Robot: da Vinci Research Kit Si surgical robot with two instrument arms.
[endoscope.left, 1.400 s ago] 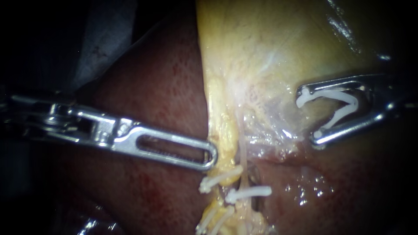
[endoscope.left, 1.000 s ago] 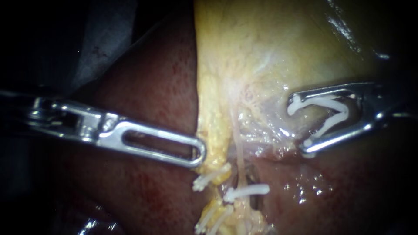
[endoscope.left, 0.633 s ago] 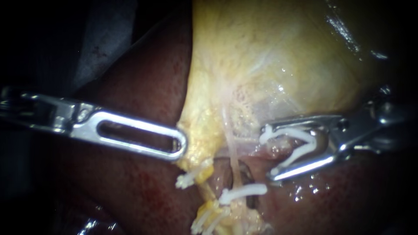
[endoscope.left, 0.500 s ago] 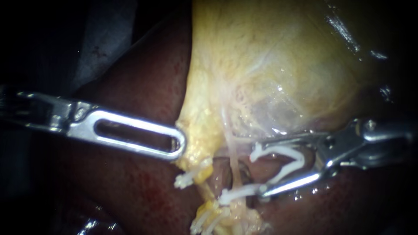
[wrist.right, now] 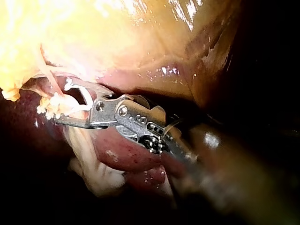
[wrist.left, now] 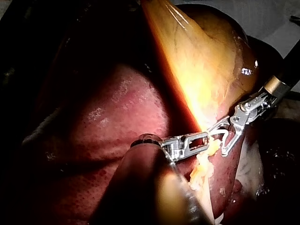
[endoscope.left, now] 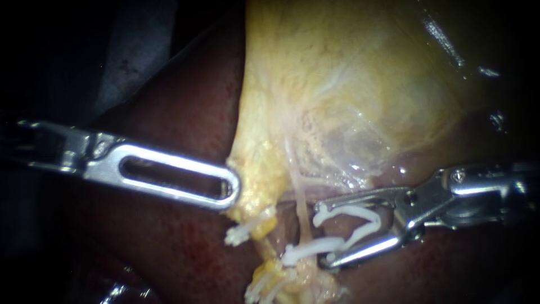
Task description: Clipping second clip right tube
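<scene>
Tube of the task, the thin pale right tube [endoscope.left: 302,205], is seen running down from the yellowish gallbladder [endoscope.left: 337,84] beside the dark red liver [endoscope.left: 185,112], with a closed white clip [endoscope.left: 312,247] already seated across it. It is judged soft, slippery and easily torn, best taken squarely on the bare stretch just above that clip. The right instrument's [endoscope.left: 322,233] end effector stands apart, clamped on an open white V-shaped clip [endoscope.left: 354,210] just beside the tube, not yet around it. The left instrument's [endoscope.left: 230,191] end effector is closed on the yellow fatty tissue edge [endoscope.left: 250,186].
</scene>
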